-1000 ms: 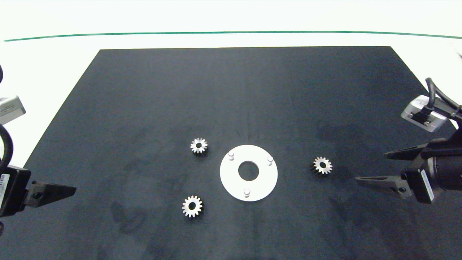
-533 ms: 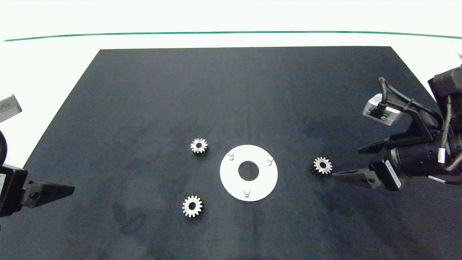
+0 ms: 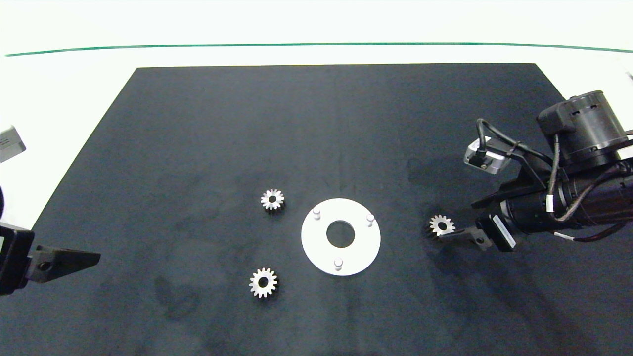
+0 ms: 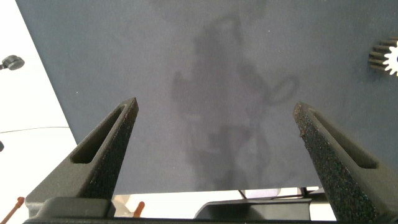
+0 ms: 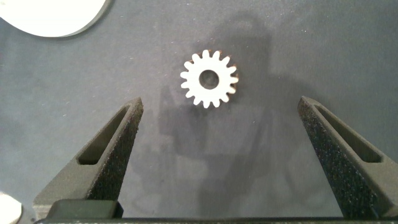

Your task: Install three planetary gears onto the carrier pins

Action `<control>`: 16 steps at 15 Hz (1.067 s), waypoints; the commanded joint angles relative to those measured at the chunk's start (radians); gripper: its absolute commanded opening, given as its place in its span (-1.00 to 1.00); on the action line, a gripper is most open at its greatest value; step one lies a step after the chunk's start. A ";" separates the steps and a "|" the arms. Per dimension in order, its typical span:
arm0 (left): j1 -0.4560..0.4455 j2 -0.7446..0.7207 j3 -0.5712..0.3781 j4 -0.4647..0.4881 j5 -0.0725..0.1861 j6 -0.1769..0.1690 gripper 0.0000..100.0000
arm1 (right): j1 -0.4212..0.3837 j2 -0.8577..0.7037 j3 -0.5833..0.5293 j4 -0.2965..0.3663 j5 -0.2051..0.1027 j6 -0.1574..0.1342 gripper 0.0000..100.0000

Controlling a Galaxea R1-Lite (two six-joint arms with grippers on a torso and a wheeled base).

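Observation:
Three planetary gears lie flat on the black mat: one [image 3: 272, 200] left of the white disc [image 3: 316, 243], one [image 3: 263, 283] nearer the front, one [image 3: 441, 225] to the disc's right. The three carrier pins [image 3: 316, 213] [image 3: 370, 218] [image 3: 338, 263] stand bare on the disc. My right gripper [image 3: 456, 219] is open and tilted down over the right gear [image 5: 209, 79], which shows just beyond the gap between the fingers [image 5: 127, 124]. My left gripper [image 4: 216, 104] hangs open and holding nothing at the mat's left edge, with the front gear [image 4: 385, 56] off to one side.
The black mat [image 3: 336, 123] covers most of a white table [image 3: 69, 89], with a green line [image 3: 316, 44] along the far side. The disc's rim [image 5: 56, 15] shows in the right wrist view.
My right arm has swung in from the right edge and dipped, bringing its open fingers up to the right gear. The left arm has barely shifted. No gear has moved.

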 commanded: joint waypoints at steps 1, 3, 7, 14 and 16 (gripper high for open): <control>-0.001 -0.005 0.000 0.005 0.001 0.000 1.00 | 0.004 0.021 -0.009 0.002 -0.025 -0.017 1.00; -0.001 -0.008 0.000 0.005 0.001 0.002 1.00 | 0.014 0.035 -0.014 -0.002 -0.093 -0.032 1.00; -0.001 -0.012 0.000 0.005 0.001 0.002 1.00 | 0.060 0.053 -0.023 -0.002 -0.105 -0.032 1.00; -0.002 -0.026 0.004 0.005 0.001 0.003 1.00 | 0.080 0.111 -0.055 -0.007 -0.128 -0.029 1.00; -0.002 -0.029 0.003 0.005 0.001 0.005 1.00 | 0.081 0.125 -0.069 -0.007 -0.129 -0.029 1.00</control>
